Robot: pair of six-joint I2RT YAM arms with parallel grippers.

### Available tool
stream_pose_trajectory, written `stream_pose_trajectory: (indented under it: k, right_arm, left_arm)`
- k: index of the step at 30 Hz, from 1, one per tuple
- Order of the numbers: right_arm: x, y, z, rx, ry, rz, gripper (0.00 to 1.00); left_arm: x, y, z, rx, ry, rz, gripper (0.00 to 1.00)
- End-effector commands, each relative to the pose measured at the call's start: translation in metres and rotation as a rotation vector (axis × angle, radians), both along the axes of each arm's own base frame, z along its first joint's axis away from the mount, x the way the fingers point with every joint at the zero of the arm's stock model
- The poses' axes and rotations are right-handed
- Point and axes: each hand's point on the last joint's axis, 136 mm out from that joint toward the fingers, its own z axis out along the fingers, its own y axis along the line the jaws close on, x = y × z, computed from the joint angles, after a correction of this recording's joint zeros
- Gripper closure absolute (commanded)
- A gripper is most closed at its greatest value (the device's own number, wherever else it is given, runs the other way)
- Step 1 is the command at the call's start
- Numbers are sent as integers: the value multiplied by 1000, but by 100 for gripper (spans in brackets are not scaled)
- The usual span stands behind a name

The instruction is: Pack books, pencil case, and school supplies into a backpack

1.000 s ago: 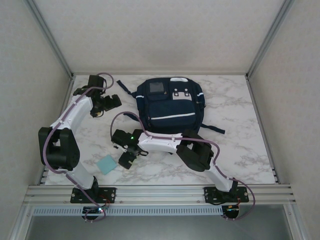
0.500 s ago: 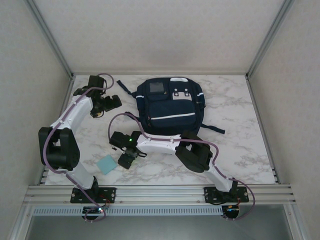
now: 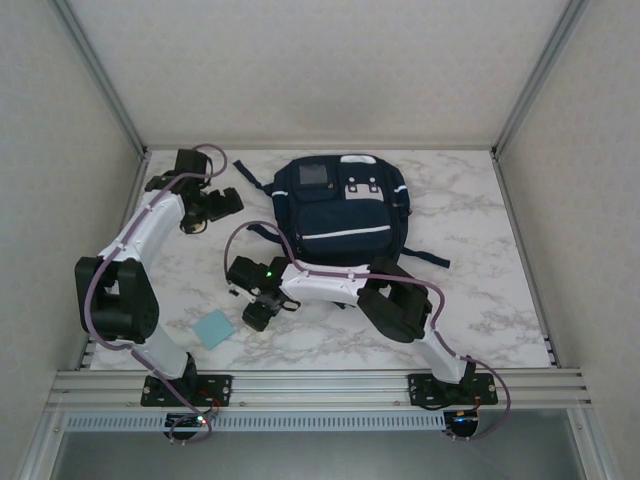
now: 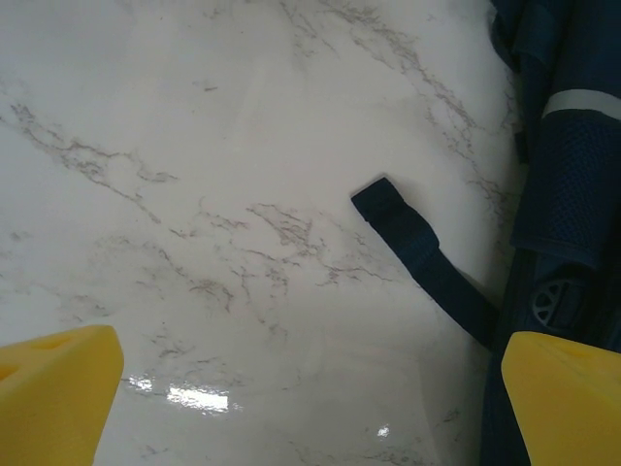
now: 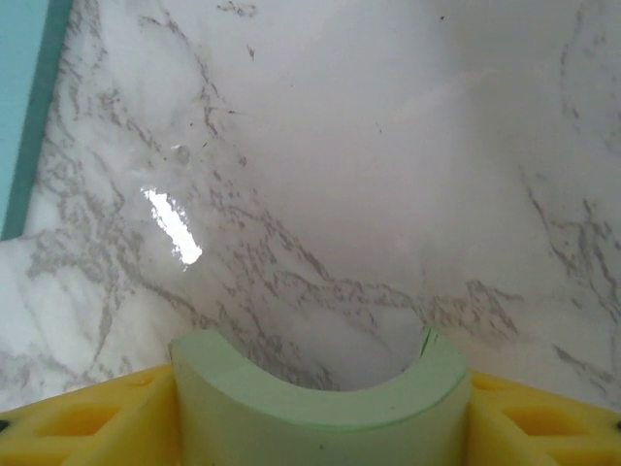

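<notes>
Backpack (image 3: pixel 340 205) ×1 | pale blue pad (image 3: pixel 213 328) ×1, flat on desk (image 3: pixel 480 300), just beside right jaws | pale green pad (image 5: pixel 320 408) ×1, bowed, grasped between right jaws | left jaws released, straddling backpack strap (image 4: pixel 417 252)

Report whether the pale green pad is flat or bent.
Bent: the pale green pad curves into an arch, squeezed in the right gripper.

White marble-patterned table (image 3: pixel 480 300), pale walls (image 3: pixel 330 70) around, aluminium rail (image 3: pixel 320 385) at near edge

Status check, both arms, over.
Left gripper open over table by backpack strap. Right gripper pinching pale green pad, bowed between fingers. Pale blue pad on table alongside.
</notes>
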Motion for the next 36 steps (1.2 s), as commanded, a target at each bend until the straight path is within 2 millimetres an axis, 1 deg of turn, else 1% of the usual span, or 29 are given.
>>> stream_pose_trajectory:
  k: [1,3,5,8,11,12,16,18,19,21,24,27,30,32,34,36]
  right_arm:
    - [4,-3,51,97,4,-40,35]
    - [10,-9,72,138,0,-74,36]
    - [20,-20,89,171,-1,-125,37]
    - [43,-51,112,201,-26,-249,38]
    - [69,-95,130,216,-53,-393,38]
    - [76,-112,136,219,-65,-438,38]
    - [98,-180,149,208,-112,-598,38]
    - [105,-217,152,190,-146,-678,37]
    - [111,-238,155,188,-160,-732,37]
    - [115,-276,158,200,-175,-834,37]
    - [115,-321,159,242,-181,-964,37]
    - [113,-352,156,297,-148,-1069,37]
    - [110,-373,149,335,-100,-1150,37]
    - [108,-382,144,356,-75,-1182,38]
    - [106,-387,140,377,-52,-1206,38]
    - [105,-391,137,390,-35,-1223,38]
  left_arm:
    - [2,-13,35,-3,-70,-42,0]
    - [5,-22,44,5,-97,-71,0]
    - [7,-34,52,22,-122,-110,1]
    - [9,-58,59,72,-155,-188,2]
    - [10,-87,60,149,-191,-274,4]
    - [10,-99,61,168,-203,-305,4]
    - [8,-145,59,211,-239,-428,5]
    - [0,-175,54,232,-247,-524,6]
    - [-3,-186,51,244,-252,-560,7]
    - [-14,-214,43,261,-254,-655,7]
    - [-36,-251,31,268,-252,-814,8]
    - [-64,-281,15,291,-234,-983,10]
    - [-82,-297,-2,345,-215,-1094,11]
    - [-86,-303,-14,371,-197,-1134,13]
    - [-86,-307,-24,385,-183,-1151,14]
    - [-82,-312,-31,392,-178,-1161,19]
